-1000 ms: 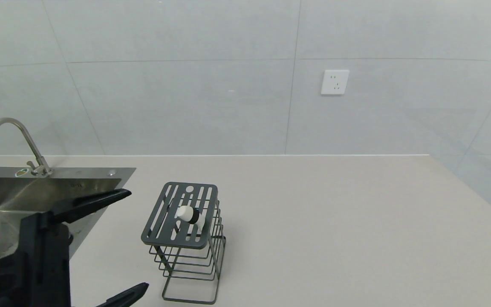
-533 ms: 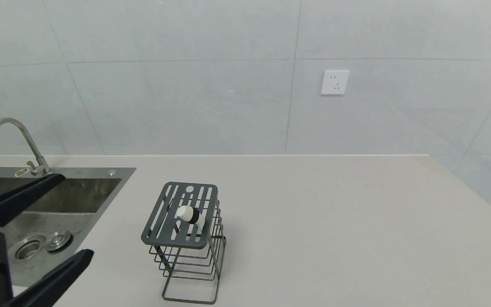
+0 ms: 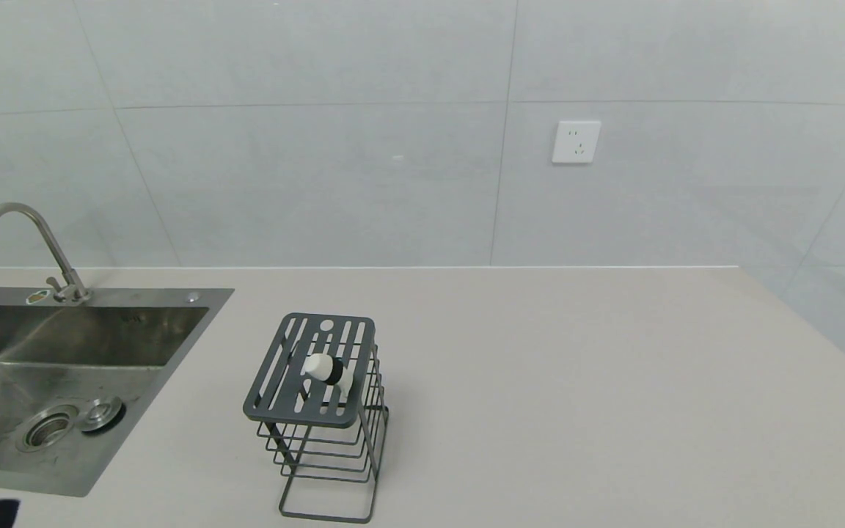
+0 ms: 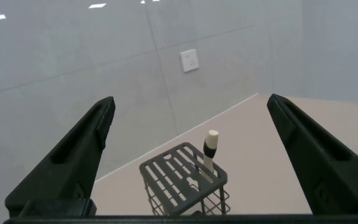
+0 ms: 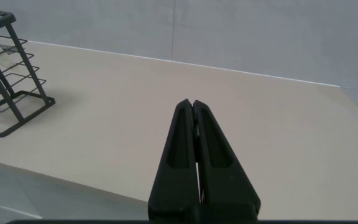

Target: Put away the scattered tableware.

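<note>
1. The white-handled utensil point(image 3: 323, 368) is standing handle-up and slightly tilted in a slot of the rack point(image 3: 298, 418). It is looking stowed, so the step in hand is probably a clean retreat.
2. The rack is sitting toward the near edge of the counter point(image 3: 576, 381), just beside the sink point(image 3: 173, 297) at the left end. Being light wire, it is likely shifting easily if brushed.
3. The left gripper point(image 4: 190, 102) is facing the rack from a distance, fingers spread wide and gripping nothing. Pulling straight back should be steering both fingers clear of the handle.
4. The right gripper point(image 5: 192, 106) is hanging by the counter's near edge, well apart from the rack, fingers pressed together. Moving it is not looking necessary.
</note>
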Controlling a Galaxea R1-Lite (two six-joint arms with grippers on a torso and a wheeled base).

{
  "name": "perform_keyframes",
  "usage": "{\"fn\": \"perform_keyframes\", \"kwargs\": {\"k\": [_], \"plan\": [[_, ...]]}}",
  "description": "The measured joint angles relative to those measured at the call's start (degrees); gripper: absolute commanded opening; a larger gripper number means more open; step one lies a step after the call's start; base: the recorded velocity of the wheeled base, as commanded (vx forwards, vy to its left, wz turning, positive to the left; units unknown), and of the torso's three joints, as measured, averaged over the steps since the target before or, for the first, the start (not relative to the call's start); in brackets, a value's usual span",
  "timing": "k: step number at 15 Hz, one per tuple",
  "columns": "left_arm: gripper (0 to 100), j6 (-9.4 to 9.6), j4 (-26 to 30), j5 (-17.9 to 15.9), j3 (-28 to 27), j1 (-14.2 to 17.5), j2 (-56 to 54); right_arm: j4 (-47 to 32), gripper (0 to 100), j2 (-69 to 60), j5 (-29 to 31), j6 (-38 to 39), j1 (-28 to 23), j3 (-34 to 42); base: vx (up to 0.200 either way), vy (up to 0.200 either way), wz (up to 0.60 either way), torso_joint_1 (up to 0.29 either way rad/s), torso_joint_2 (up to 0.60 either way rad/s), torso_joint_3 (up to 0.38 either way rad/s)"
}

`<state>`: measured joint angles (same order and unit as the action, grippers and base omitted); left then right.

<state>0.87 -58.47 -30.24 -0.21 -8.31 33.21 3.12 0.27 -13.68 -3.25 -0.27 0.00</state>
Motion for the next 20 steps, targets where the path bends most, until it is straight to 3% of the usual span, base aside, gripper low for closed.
{"fn": "perform_keyframes", "kwargs": {"k": [2,5,7,11,14,15,18,20], "plan": [[100,-0.54,8.28,0.02,-0.48,1.18,-7.80,0.02,0,0.00,-0.02,-0.05,0.00,0.00,0.000,0.000,0.00,0.000,0.00,0.000],[100,-3.11,28.44,0.63,-2.13,3.89,-20.54,0.02,0,0.02,0.00,-0.02,0.00,0.00,0.000,0.000,0.00,0.000,0.00,0.000],[100,-4.56,31.48,3.18,-2.84,5.36,-25.49,0.02,0,0.00,-0.02,0.02,0.00,0.00,0.000,0.000,0.00,0.000,0.00,0.000],[100,-4.04,36.93,16.07,-0.28,6.61,-29.11,0.44,0,0.04,0.00,0.02,0.00,0.00,0.000,0.000,0.00,0.000,0.00,0.000],[100,-1.30,52.37,18.76,0.05,7.85,-31.84,0.46,0,0.02,0.00,0.04,0.00,0.00,0.000,0.000,0.00,0.000,0.00,0.000],[100,-0.44,54.64,20.09,0.10,8.09,-32.41,0.49,0,0.04,0.00,0.04,0.02,0.00,0.000,0.000,0.00,0.000,0.00,0.000],[100,0.83,55.24,31.74,0.13,8.27,-33.21,0.46,0,0.02,0.68,0.63,0.00,0.00,0.000,0.000,0.00,0.000,0.00,0.000],[100,1.45,55.16,33.44,0.13,8.29,-33.23,-0.45,0,0.02,6.35,1.71,0.00,0.00,0.000,0.000,0.00,0.000,0.00,0.000]]}}
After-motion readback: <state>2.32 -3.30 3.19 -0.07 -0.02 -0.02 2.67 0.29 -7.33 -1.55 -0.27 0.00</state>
